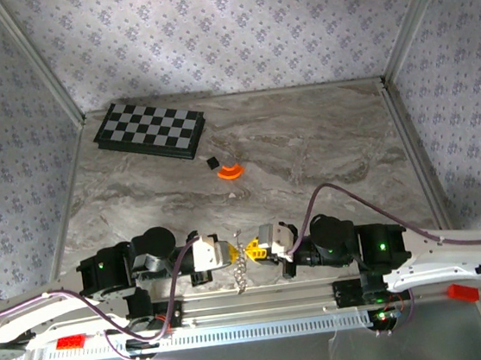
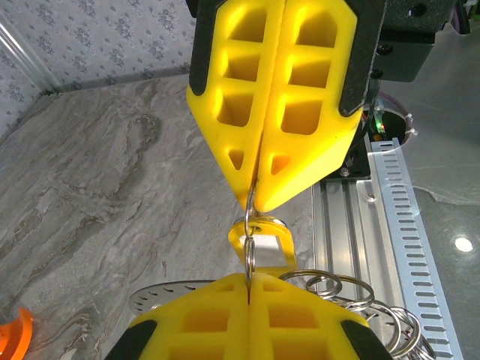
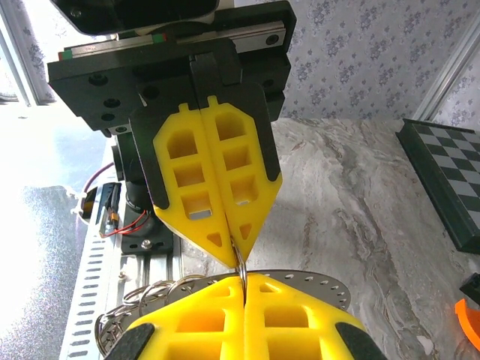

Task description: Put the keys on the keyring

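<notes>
Near edge: a slotted metal rail (image 1: 240, 331) runs under both arms, at the front of the tabletop (image 1: 305, 138).
Left fingers (image 2: 202, 321): yellow and pressed flat together, pinching a thin wire loop of the keyring (image 3: 315, 283) edge-on at their tips.
Right fingers (image 2: 326, 150): also closed tight, tip to tip with the left pair, with the same loop running into their seam.
Keyring: held above the near edge between the two arms. A silvery disc with small holes sits just behind the fingertips, and a cluster of small split rings hangs beside it toward the rail.
Key (image 2: 270, 247): a tiny flat yellow piece at the wire loop, in the narrow gap between the two sets of fingertips. Whether the loop passes through it cannot be told.
Mid tabletop: an orange disc (image 1: 231, 171) lies well apart from the arms on the grey marbled surface, with a small black cube (image 1: 212, 161) just beside it.
Far left corner: a black-and-grey checkered board (image 1: 150, 129) lies flat near the floral wall (image 1: 223, 25).
</notes>
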`<state>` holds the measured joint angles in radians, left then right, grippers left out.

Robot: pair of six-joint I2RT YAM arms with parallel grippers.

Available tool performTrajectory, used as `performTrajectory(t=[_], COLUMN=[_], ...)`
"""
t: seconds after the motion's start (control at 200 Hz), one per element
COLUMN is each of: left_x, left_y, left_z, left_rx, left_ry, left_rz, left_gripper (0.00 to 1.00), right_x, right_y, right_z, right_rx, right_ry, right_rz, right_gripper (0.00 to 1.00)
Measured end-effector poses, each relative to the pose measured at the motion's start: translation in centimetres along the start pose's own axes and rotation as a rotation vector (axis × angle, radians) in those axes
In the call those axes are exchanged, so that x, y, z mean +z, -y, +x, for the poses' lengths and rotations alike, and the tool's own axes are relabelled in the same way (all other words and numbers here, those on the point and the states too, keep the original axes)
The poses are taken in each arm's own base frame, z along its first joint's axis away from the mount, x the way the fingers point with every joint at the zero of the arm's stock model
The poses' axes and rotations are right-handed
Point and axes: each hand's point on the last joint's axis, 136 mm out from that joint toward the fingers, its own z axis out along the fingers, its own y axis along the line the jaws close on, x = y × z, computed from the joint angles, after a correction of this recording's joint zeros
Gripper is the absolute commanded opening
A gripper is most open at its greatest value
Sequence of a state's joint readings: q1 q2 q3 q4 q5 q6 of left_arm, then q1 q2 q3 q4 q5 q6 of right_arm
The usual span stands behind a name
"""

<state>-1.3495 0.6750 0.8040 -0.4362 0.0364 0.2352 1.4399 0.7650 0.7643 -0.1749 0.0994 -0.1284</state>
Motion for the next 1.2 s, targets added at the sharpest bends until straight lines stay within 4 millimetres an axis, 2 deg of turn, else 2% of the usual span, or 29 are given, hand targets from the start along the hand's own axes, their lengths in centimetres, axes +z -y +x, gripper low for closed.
performTrajectory(t=[0.535,1.199], left_x=[0.0,0.0], left_y=[0.0,0.1], left_z=[0.2,-0.2], left_rx=[0.000,0.000], left_ry=[-0.006,0.011], left_rz=[0.002,0.006], left_gripper=[0.00,0.00], right_x=[0.3,0.6], right_y=[-0.1,-0.2], right_z=[-0.2,0.9], right_rx=[0.004,0.005], right_ry=[0.011,-0.004], right_rz=[-0.014,-0.022], right_gripper=[0.00,0.00])
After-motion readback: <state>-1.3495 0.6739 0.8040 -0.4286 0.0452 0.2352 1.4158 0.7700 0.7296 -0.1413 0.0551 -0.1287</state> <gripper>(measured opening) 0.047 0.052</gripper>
